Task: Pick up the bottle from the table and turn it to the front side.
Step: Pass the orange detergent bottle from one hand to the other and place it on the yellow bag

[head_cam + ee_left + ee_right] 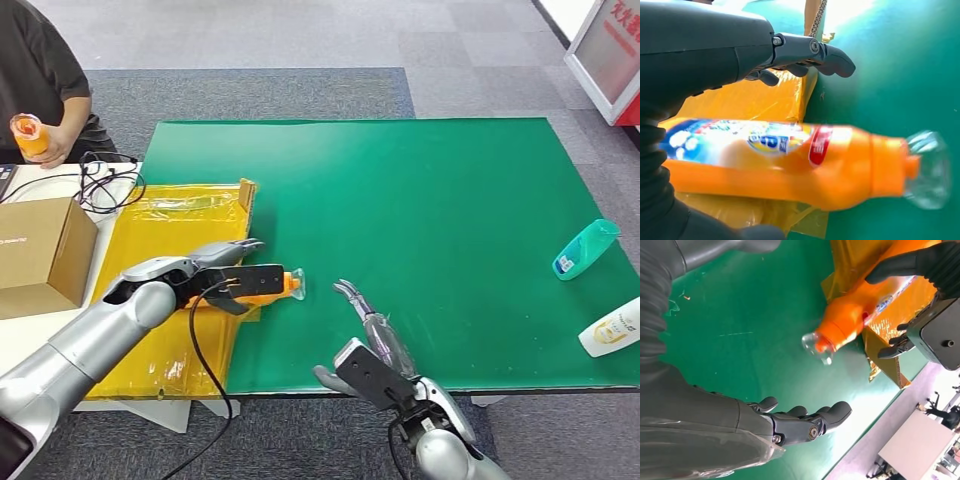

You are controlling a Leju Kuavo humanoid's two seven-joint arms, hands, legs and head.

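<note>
Already the left hand (226, 278) is open over the orange bottle (791, 167) lying sideways on the yellow-taped box, clear cap pointing away over the green surface (453, 200); the right hand (370, 345) is hovering nearby, fingers apart, holding nothing; pickup seems not yet done, and turning it label-front appears left.

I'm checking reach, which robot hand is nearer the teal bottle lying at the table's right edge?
Right. The right hand hovers open at the near table edge, well short of the teal bottle; the left hand is open beside an orange bottle farther away.
</note>
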